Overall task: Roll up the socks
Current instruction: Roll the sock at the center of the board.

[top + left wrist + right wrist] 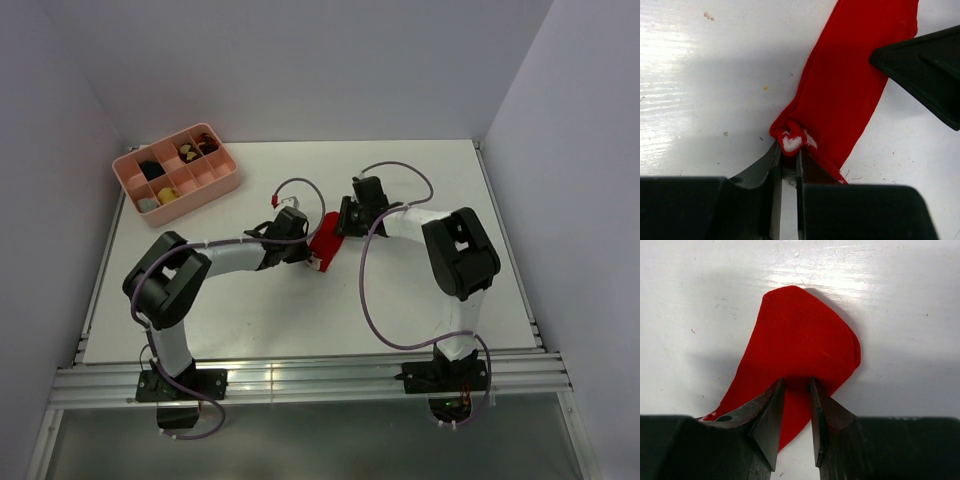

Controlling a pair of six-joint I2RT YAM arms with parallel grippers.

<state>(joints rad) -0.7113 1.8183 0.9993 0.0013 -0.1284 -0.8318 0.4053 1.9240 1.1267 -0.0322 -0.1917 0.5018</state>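
The red socks lie as a flat strip in the middle of the table, between my two grippers. In the left wrist view the socks run up and to the right. Their near end, with a white mark, is curled up and pinched in my left gripper, whose jaws are nearly together. My left gripper is at the strip's near end and my right gripper at its far end. In the right wrist view the right gripper stands slightly open, both tips resting on the flat rounded end of the socks.
A pink compartment tray with dark, yellow and grey bundles sits at the table's back left. One finger of the right gripper juts in at the upper right of the left wrist view. White walls close in the table on three sides.
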